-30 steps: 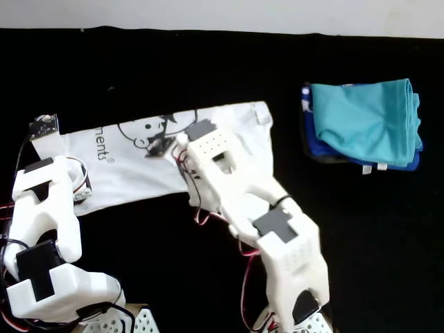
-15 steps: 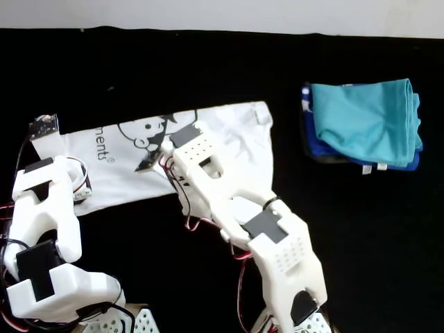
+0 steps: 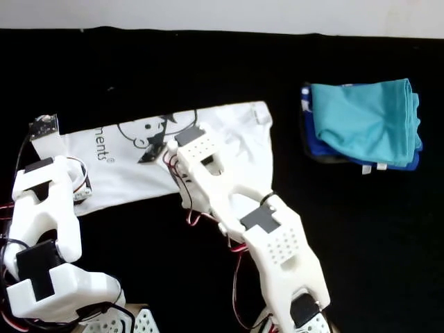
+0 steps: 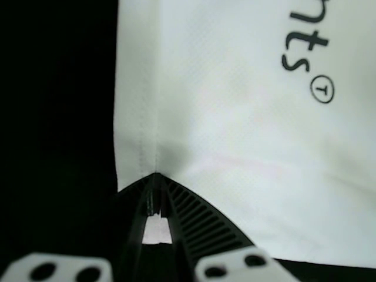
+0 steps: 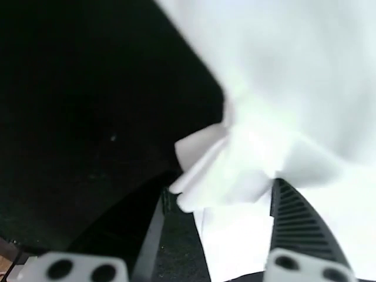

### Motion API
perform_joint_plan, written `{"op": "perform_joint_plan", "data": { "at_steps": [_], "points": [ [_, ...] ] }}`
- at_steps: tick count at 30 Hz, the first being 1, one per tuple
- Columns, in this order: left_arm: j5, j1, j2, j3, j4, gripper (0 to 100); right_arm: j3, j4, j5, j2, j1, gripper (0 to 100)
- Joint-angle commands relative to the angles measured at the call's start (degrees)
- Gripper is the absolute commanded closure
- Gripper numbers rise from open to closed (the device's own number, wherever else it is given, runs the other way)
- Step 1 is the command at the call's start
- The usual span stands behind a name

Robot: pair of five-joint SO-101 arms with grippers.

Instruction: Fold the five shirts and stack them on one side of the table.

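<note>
On table (image 3: 208,62), white shirt (image 3: 121,177), folded stack (image 3: 364,125)

A white shirt (image 3: 236,139) with a cartoon print lies folded into a long band across the black table (image 3: 208,62). The left gripper (image 3: 43,127) is at the corner of one end and the right gripper (image 3: 149,155) is at the near edge, toward the other end. Well apart, by the table's other side, a folded teal shirt (image 3: 364,121) sits on a blue shirt (image 3: 316,147).
</note>
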Motion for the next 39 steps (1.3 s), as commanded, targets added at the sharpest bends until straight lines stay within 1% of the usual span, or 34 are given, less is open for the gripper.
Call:
{"op": "perform_joint_plan", "data": {
  "at_steps": [1,3,5,7,10,12,15,19,24,29,31,35,36,39],
  "points": [
    [0.0,0.22,-0.13,0.22,-1.14,99,-3.38,-0.66,0.26,4.44,2.95,87.4],
    [0.0,0.22,-0.13,0.22,-1.14,99,-5.49,0.4,0.18,5.05,2.86,99.6],
    [0.0,0.22,-0.13,0.22,-1.14,99,-6.2,0.48,0.18,5.05,3.12,97.4],
    [0.0,0.22,-0.13,0.22,-1.14,99,-6.46,0.66,0.18,4.79,3.74,99.5],
    [0.0,0.22,-0.13,0.22,-1.14,99,-7.16,1.27,0.18,3.82,5.23,99.1],
    [0.0,0.22,-0.13,0.22,-1.14,99,-8.75,3.91,0.26,2.15,6.37,99.1],
    [0.0,0.22,-0.13,0.22,-1.14,99,-14.11,8.31,0.44,-1.45,8.13,99.2],
    [0.0,0.22,-0.13,0.22,-1.14,99,-23.87,9.63,0.44,-4.09,11.56,99.2],
    [0.0,0.22,-0.13,0.22,-1.14,99,-33.45,6.11,0.44,-0.57,14.9,99.2],
    [0.0,0.22,-0.13,0.22,-1.14,99,-42.15,-0.57,0.18,7.08,15.43,98.8],
    [0.0,0.22,-0.13,0.22,-1.14,99,-45.58,-2.33,-1.41,10.24,15.43,96.4],
    [0.0,0.22,-0.13,0.22,-1.14,99,-50.59,-6.11,-7.21,16.13,16.13,81.5],
    [0.0,0.22,-0.13,0.22,-1.14,99,-51.91,-7.69,-8.7,17.36,16.66,79.6],
    [0.0,0.22,-0.13,0.22,-1.14,99,-55.96,-12.09,-14.33,19.74,19.21,80.7]
  ]
}}
